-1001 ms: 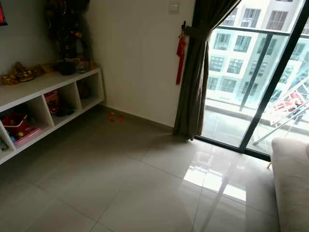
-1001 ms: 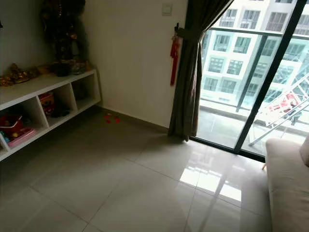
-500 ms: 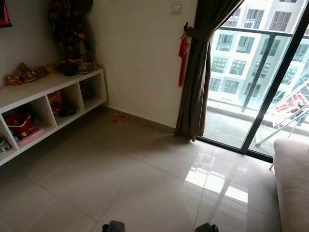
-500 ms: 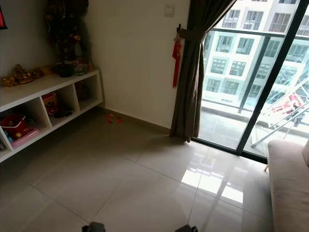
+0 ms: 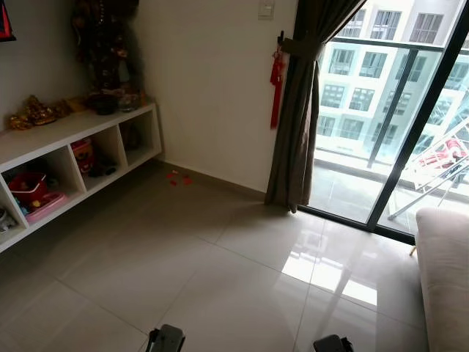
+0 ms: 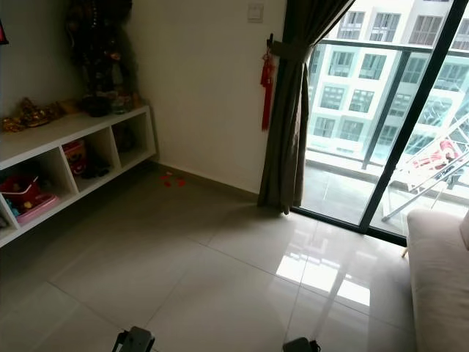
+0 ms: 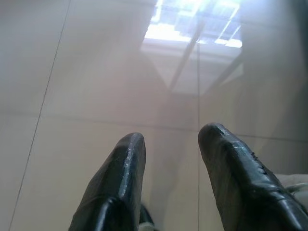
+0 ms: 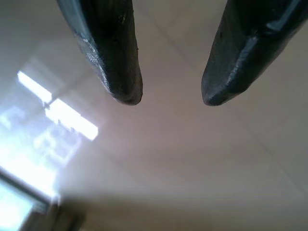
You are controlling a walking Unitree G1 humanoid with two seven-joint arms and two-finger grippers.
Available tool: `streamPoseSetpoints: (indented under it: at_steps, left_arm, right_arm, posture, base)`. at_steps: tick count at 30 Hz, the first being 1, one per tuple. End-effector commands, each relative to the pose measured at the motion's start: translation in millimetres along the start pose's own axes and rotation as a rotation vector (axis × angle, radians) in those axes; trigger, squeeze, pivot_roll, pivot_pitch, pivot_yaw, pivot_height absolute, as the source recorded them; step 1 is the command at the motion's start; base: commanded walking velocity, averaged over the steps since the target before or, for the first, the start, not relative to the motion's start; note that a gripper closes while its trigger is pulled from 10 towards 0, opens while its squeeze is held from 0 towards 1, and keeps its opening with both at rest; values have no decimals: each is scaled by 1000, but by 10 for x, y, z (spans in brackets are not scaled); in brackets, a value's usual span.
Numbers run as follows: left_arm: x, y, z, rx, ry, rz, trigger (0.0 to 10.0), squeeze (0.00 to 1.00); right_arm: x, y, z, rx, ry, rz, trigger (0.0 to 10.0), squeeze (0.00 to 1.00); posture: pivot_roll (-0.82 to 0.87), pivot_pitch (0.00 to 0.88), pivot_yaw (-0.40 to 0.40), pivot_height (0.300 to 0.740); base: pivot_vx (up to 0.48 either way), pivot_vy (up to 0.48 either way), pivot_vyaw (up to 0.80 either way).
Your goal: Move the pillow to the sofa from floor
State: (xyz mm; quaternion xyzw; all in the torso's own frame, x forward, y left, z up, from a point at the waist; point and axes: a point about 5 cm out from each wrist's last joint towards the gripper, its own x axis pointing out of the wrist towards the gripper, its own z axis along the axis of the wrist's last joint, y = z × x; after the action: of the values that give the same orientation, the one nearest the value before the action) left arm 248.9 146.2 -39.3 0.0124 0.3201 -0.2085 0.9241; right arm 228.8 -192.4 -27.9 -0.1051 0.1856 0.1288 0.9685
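Grey tiled floor (image 5: 220,293), no pillow; we judge task unstarted. Left gripper (image 7: 171,139), right gripper (image 8: 171,96) parted, empty; sofa (image 5: 447,279) waits.

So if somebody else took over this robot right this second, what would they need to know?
Left tool: open, holding nothing, over bare floor tile.
Right tool: open, holding nothing, also above the floor.
Sofa: at the robot's right, beside the balcony glass door.
Pillow: I cannot find it on the floor ahead, so I cannot say where it lies.
Done: nothing that can be seen; no grasp made.
Left: find the pillow, pick it up, carry it to the sofa.
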Motion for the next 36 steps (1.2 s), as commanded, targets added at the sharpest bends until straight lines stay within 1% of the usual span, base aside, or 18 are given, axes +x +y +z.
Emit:
streamPoseSetpoints:
  at_steps: [1, 2, 3, 5, 9, 10, 11, 16, 17, 19, 20, 23, 26, 27, 29, 32, 33, 36]
  left_arm:
    - [-20, 109, 136, -2, -65, 10, 10000, 0]
    - [-21, 153, 255, -2, -119, 20, 10000, 0]
    - [-21, 153, 255, -2, -119, 20, 10000, 0]
    - [-6, 159, 400, -4, -183, 42, 10000, 0]
    - [1, 151, 435, -5, -198, 47, 10000, 0]
    - [5, 143, 482, -14, -217, 42, 10000, 0]
    - [3, 149, 522, 14, -229, 38, 10000, 0]
    - [7, 172, 623, 0, -262, 55, 10000, 0]
    - [7, 174, 663, -4, -282, 61, 10000, 0]
    - [2, 128, 713, 22, -316, 48, 10000, 0]
    - [-5, 107, 733, 31, -332, 43, 10000, 0]
    - [-10, 94, 744, 35, -340, 41, 10000, 0]
    - [-36, 106, 726, 59, -337, 49, 10000, 0]
    - [-36, 106, 726, 59, -337, 49, 10000, 0]
    - [-75, 166, 692, 60, -331, 62, 10000, 0]
    - [-87, 184, 684, 59, -332, 64, 10000, 0]
    - [-91, 209, 674, 45, -328, 78, 10000, 0]
    - [-71, 200, 676, 19, -325, 90, 10000, 0]
  right_arm:
    - [-42, -17, 17, 10, -43, -16, 10000, 0]
    - [-52, -24, 73, 15, -88, -42, 10000, 0]
    - [-52, -24, 73, 15, -88, -42, 10000, 0]
    - [-55, 28, 153, 34, -143, -93, 10000, 0]
    - [-59, 54, 179, 42, -160, -104, 10000, 0]
    - [-58, 78, 204, 46, -173, -110, 10000, 0]
    - [-57, 93, 213, 41, -176, -116, 10000, 0]
    - [-77, 57, 248, 55, -192, -124, 10000, 0]
    - [-84, 53, 250, 53, -195, -118, 10000, 0]
    - [-89, 68, 283, 53, -208, -99, 10000, 0]
    - [-94, 75, 310, 44, -221, -80, 10000, 0]
    - [-99, 78, 330, 38, -230, -67, 10000, 0]
    - [-142, 41, 326, 7, -231, -59, 10000, 0]
    - [-142, 41, 326, 7, -231, -59, 10000, 0]
    - [-189, 26, 309, 20, -231, -78, 10000, 0]
    - [-204, 23, 307, 25, -233, -84, 10000, 0]
    - [-216, 31, 298, 36, -232, -94, 10000, 0]
    - [-221, 82, 294, 44, -232, -98, 10000, 0]
  posture:
    - [61, 0, 35, 740]
    - [55, 0, 47, 740]
    - [55, 0, 47, 740]
    - [39, 0, 65, 740]
    - [31, 0, 72, 740]
    - [22, 2, 63, 740]
    - [26, 0, 43, 740]
    - [36, 0, 41, 740]
    - [53, 0, 22, 740]
    - [65, 0, 19, 740]
    - [68, 0, 33, 740]
    - [68, 0, 33, 740]
    - [65, 0, 70, 740]
    - [65, 0, 70, 740]
    - [45, 0, 81, 740]
    - [43, 0, 82, 740]
    - [37, 0, 86, 740]
    - [22, 0, 86, 740]
  base:
    - [0, 0, 0]
    - [0, 0, 0]
    - [0, 0, 0]
    - [0, 0, 0]
    - [0, 0, 0]
    - [0, 0, 0]
    - [0, 0, 0]
    - [0, 0, 0]
    - [0, 0, 0]
    - [0, 0, 0]
    - [0, 0, 0]
    - [0, 0, 0]
    - [0, 0, -800]
    - [0, 0, -800]
    - [0, 0, -788]
    - [0, 0, -788]
    - [0, 0, -800]
    - [0, 0, -788]
